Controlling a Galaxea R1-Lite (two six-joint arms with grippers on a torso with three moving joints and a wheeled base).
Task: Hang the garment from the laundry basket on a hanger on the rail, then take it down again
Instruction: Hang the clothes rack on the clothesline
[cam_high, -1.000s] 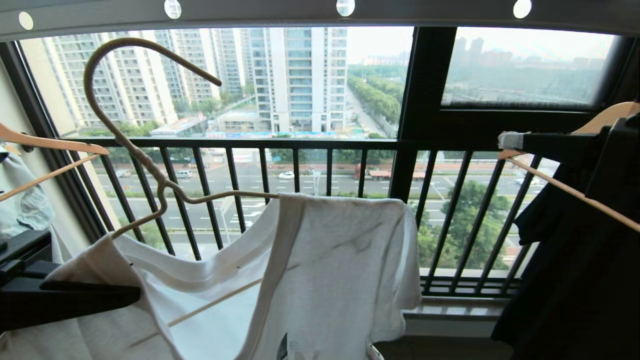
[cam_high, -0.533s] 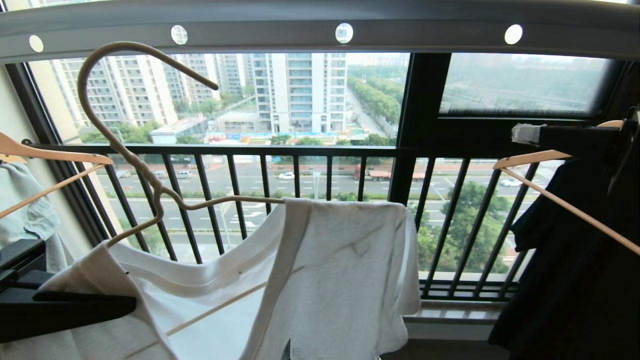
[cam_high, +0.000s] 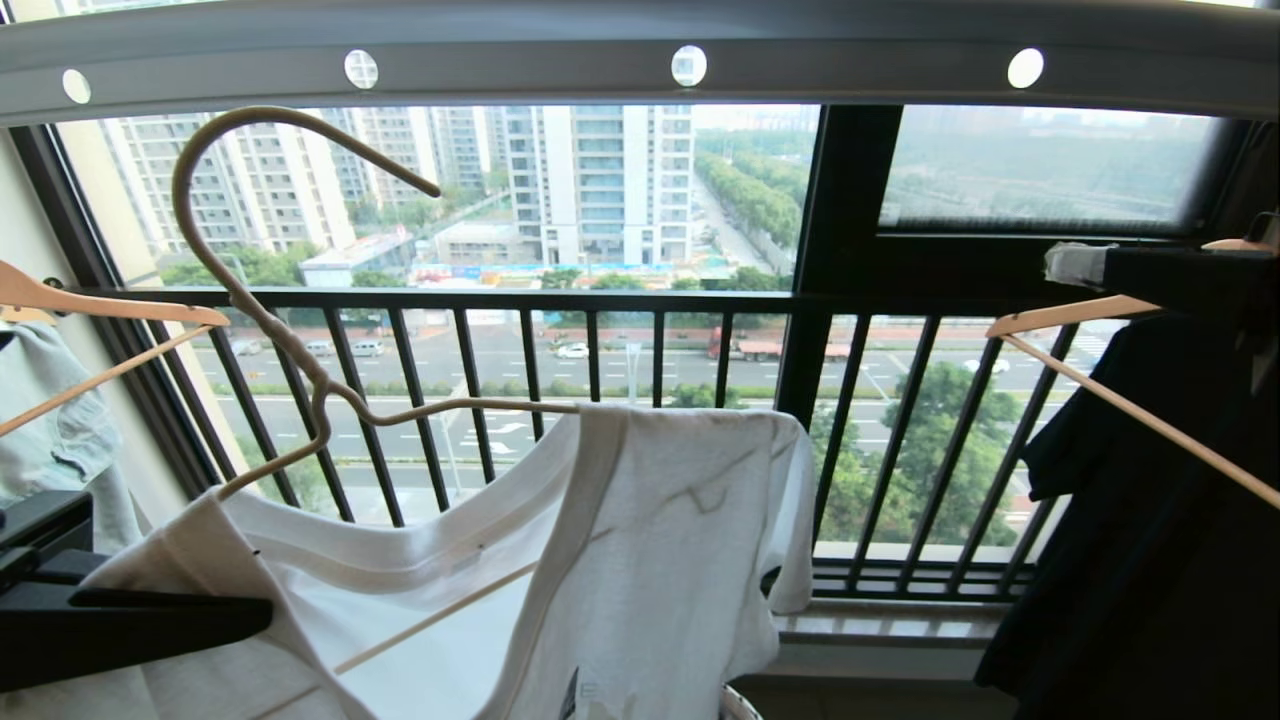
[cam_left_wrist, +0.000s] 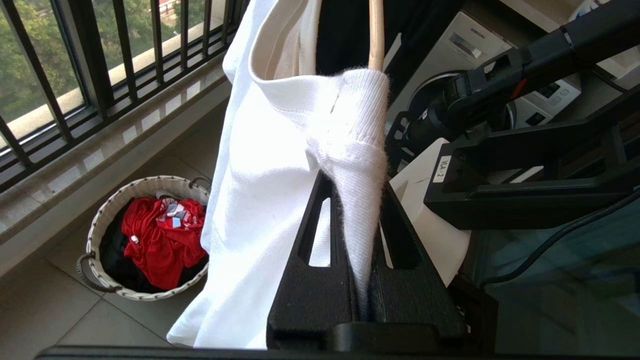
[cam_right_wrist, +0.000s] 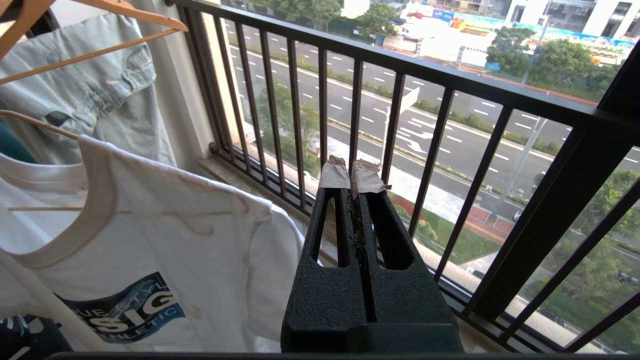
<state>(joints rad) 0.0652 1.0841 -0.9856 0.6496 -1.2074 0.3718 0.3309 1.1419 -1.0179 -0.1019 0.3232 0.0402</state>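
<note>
Your white T-shirt (cam_high: 620, 540) is draped on the cream wire hanger (cam_high: 300, 340), held up in front of the window railing (cam_high: 600, 300), below the grey holed rail (cam_high: 640, 60). Only the right wrist view shows you its dark blue chest emblem (cam_right_wrist: 125, 312); only the left wrist view shows the woven laundry basket (cam_left_wrist: 107, 220) on the floor, red clothing (cam_left_wrist: 160, 240) inside. The hanger's long hook points up toward the rail, unhooked, its shoulders tilting down to your left. Your left gripper (cam_left_wrist: 357, 240) pinches a bunched shoulder of the shirt. Your right gripper (cam_right_wrist: 352, 180), fingers pressed together and empty, sits beside the shirt near the black garment (cam_high: 1150, 540).
</note>
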